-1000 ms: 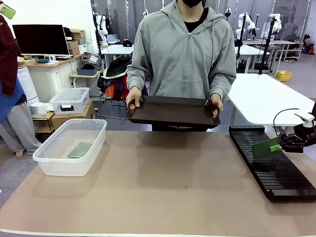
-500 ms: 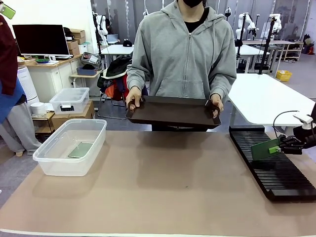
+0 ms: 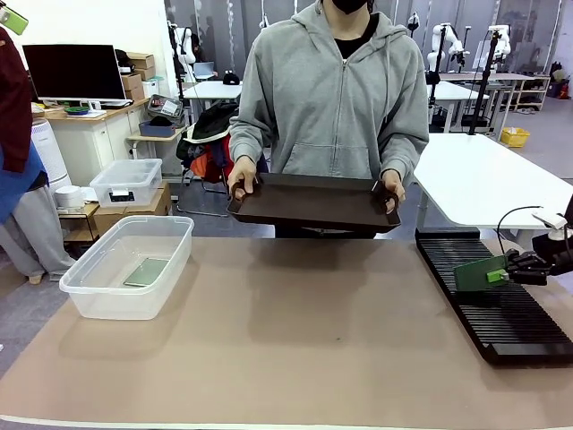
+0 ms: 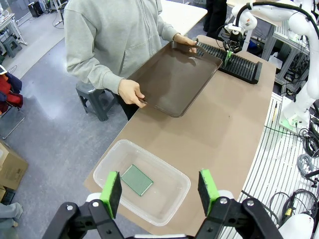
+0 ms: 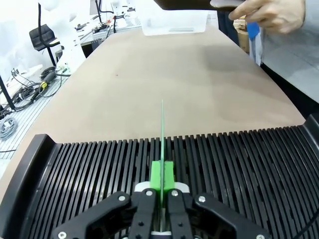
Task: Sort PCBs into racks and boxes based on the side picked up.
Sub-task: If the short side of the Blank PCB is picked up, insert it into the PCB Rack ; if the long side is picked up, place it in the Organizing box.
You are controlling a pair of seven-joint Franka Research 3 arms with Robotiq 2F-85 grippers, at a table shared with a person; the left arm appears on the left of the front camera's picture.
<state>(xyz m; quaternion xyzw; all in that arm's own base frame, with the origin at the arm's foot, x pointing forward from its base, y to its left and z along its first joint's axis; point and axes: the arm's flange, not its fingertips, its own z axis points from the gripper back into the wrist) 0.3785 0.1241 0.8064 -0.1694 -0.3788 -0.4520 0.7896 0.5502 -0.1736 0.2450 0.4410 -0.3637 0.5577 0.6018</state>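
Table point(image 3: 295, 358) unchanged, but at right edge of the front view the right gripper point(image 3: 512, 267), shut on a PCB point(image 3: 479, 273), has dropped it edge-on toward rack point(image 3: 501, 313) slots, insertion likely next; second PCB point(image 3: 147, 271) lies in box point(image 3: 98, 300) lower left; left gripper point(image 4: 159, 188) wide open, empty.

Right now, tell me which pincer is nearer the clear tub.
Left. The left pincer hovers open above the clear tub; the right pincer grips a PCB over the rack, across the table.
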